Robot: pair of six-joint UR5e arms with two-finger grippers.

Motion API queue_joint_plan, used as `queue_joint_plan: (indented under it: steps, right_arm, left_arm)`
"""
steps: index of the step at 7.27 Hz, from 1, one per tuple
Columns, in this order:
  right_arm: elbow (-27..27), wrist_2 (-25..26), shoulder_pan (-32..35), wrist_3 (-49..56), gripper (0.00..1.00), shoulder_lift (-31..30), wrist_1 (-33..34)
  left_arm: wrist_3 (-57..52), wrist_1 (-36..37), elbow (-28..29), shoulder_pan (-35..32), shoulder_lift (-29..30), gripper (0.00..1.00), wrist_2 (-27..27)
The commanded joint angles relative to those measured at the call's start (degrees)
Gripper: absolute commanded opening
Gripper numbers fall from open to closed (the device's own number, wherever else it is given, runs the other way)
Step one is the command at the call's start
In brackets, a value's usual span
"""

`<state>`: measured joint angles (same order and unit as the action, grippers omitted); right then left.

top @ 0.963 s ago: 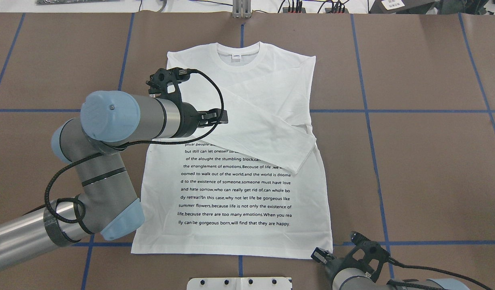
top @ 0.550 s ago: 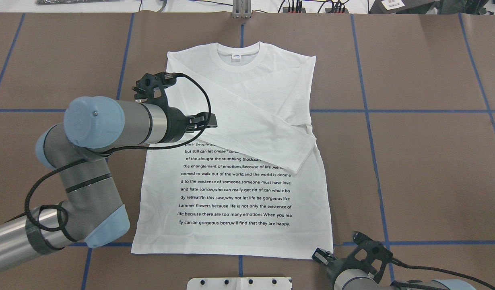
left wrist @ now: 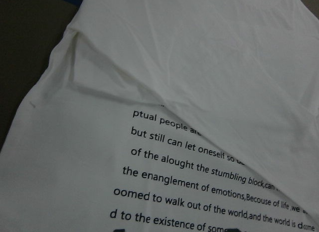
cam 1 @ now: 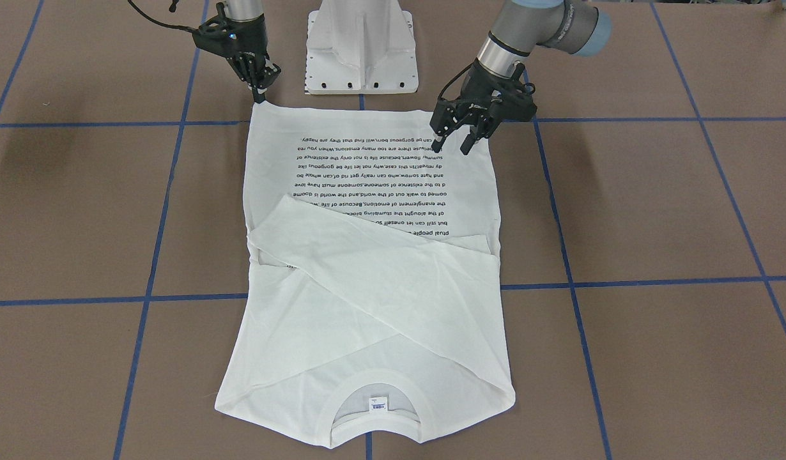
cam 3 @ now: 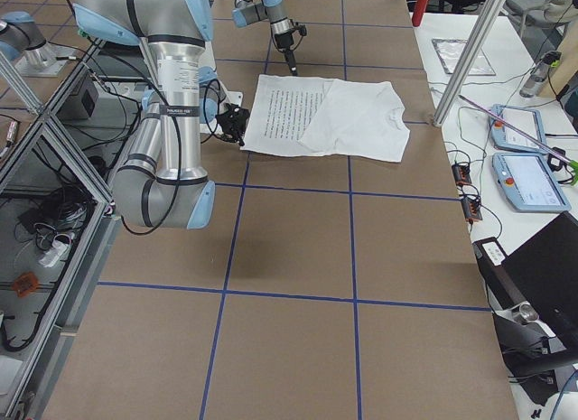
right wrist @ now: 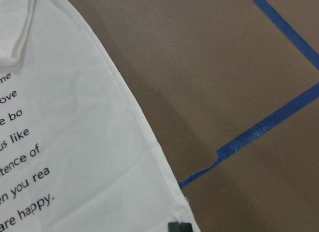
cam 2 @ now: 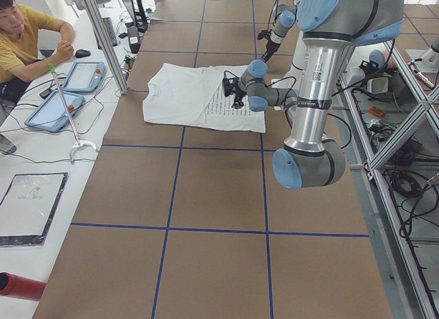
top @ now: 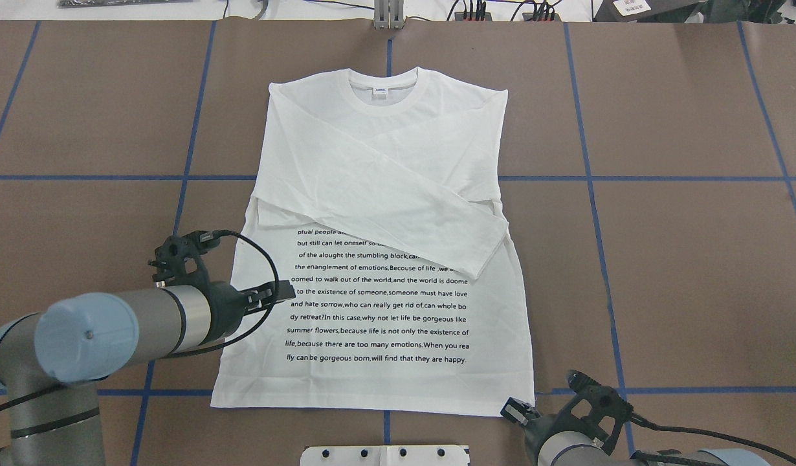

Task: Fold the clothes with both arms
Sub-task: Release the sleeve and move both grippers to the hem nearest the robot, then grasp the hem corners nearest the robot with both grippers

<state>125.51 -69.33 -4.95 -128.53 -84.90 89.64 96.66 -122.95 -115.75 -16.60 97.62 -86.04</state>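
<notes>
The white T-shirt (top: 385,162) lies flat on the brown table, text side up and collar (top: 382,97) far from me, with both sleeves folded across the chest. It also shows in the front view (cam 1: 367,300). My left gripper (top: 283,290) is open and empty; it hovers over the shirt's left side, beside the text block, and also shows in the front view (cam 1: 450,145). My right gripper (top: 516,409) is shut at the shirt's near right hem corner, also in the front view (cam 1: 259,96). In the right wrist view one black fingertip (right wrist: 179,227) meets that corner.
The white pedestal base (cam 1: 361,45) stands just behind the shirt's hem. Blue tape lines (top: 696,178) grid the brown table. A seated operator (cam 2: 27,44), tablets (cam 2: 82,75) and an aluminium post (cam 2: 103,38) are beyond the collar end.
My left arm has drawn back toward my base, from over the folded sleeve down along the shirt's left side. The shirt has not moved, and my right arm has risen slightly.
</notes>
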Motion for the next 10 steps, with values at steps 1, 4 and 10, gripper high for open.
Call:
queue_joint_plan:
  steps: [1,4,10]
  right_arm:
    - [0.0,0.07,0.03,0.04,0.0,-0.09,0.01]
    - [0.0,0.07,-0.15,0.04,0.0,0.0,0.01]
    - [0.0,0.42,-1.37,-0.14,0.0,0.0,0.01]
  left_arm:
    - [4.23,0.17,-1.15,4.54,-4.71,0.72,2.28]
    - [7.31,0.6,-1.41,7.1,-7.87,0.66,1.15]
    - [12.59,7.11,-3.44,10.97,-8.94,0.67,-1.76]
